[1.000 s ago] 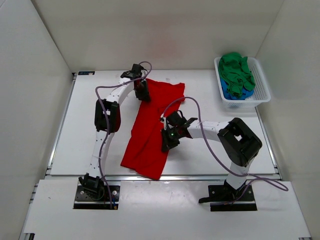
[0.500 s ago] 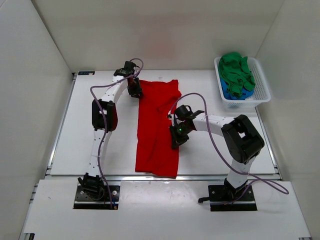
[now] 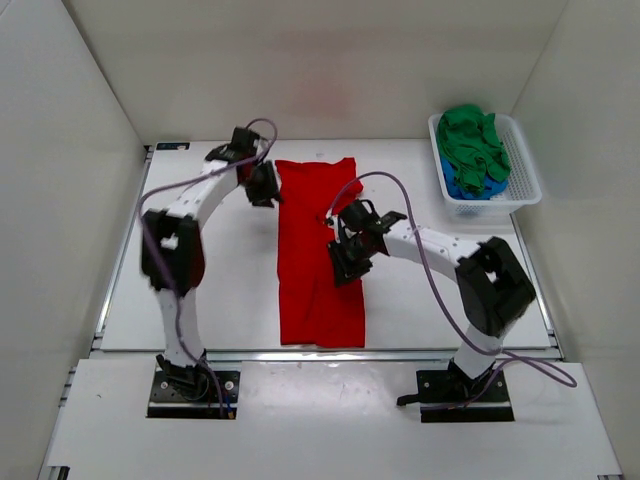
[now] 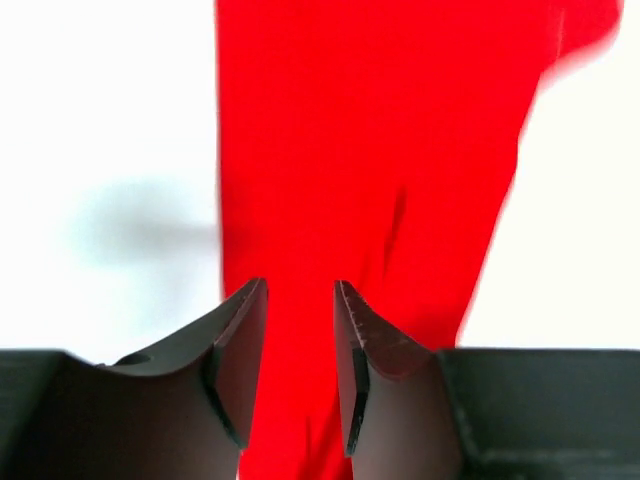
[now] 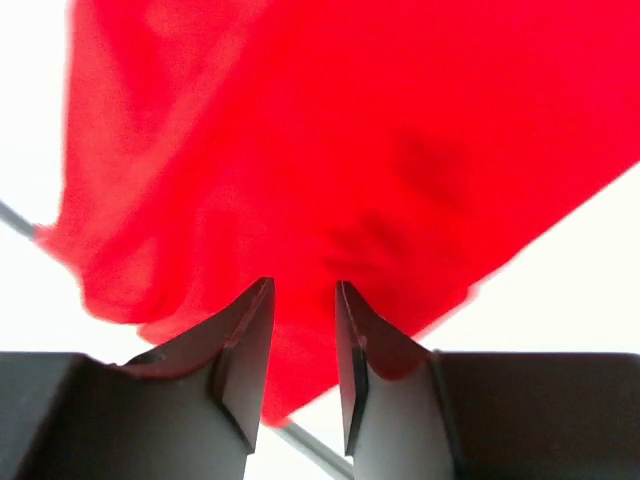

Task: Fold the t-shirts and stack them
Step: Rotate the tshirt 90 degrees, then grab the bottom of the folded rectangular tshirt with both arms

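From the overhead camera I see the red t-shirt [image 3: 305, 260] lying as one long narrow strip down the middle of the table [image 3: 230, 290]. It runs from close to the far edge almost to the near edge, and its near end is squared off.

The left gripper [image 3: 263, 185] hovers at the strip's far left corner, close to the cloth's left edge. In the left wrist view its fingers are part open and red fabric lies below them, so I read it as holding nothing.

The right gripper [image 3: 345, 262] is over the strip's right edge, about midway along its length. Its wrist camera shows fingers nearly together with red cloth lying below them and spreading away beyond the tips.

At the far right corner of the table the white basket [image 3: 525, 170] holds the green t-shirt [image 3: 470, 140], crumpled on top. The blue t-shirt [image 3: 462, 187] peeks out beneath it on the basket's near side. Both are well apart from the arms.
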Controlling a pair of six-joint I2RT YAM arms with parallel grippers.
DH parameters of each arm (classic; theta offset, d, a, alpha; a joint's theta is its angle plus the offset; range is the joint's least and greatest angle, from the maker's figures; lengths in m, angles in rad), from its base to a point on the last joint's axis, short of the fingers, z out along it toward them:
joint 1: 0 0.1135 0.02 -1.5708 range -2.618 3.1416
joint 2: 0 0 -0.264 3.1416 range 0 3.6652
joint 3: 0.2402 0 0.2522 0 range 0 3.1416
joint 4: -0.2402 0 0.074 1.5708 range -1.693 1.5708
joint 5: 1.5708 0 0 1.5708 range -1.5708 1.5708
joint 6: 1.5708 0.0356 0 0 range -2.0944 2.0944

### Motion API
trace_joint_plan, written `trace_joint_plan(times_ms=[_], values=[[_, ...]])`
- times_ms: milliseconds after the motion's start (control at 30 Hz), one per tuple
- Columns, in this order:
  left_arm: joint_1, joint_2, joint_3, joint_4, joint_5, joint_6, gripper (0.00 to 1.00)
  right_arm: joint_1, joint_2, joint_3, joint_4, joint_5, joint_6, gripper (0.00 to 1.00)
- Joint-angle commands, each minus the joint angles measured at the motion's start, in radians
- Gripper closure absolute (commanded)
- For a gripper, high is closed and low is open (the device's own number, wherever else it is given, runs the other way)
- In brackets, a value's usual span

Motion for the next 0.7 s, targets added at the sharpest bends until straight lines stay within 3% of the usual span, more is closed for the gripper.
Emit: trace_joint_plan(times_ms=[0,33,100,300,500,667], values=[[-0.012,-0.414,-0.387,0.174,-0.009,-0.058,0.56,0.079,-0.152,-0.060,0.111,-0.033,0.167,0.71],[-0.015,-0.561,-0.607,0.206,-0.016,-0.075,0.56,0.111,-0.181,-0.091,0.156,-0.035,0.213,0.69],[-0.046,-0.683,-0.778,0.248,-0.024,-0.092,0.56,0.161,-0.213,-0.129,0.235,-0.035,0.268,0.68],[-0.152,-0.881,-1.106,0.311,-0.073,-0.143,0.56,0.281,-0.163,-0.142,0.300,-0.006,0.339,0.67],[-0.095,-0.982,-1.229,0.290,-0.079,-0.132,0.57,0.376,-0.089,-0.104,0.311,0.047,0.379,0.54],[-0.075,-1.036,-1.233,0.262,-0.075,-0.117,0.56,0.415,-0.016,-0.070,0.273,0.100,0.379,0.53]])
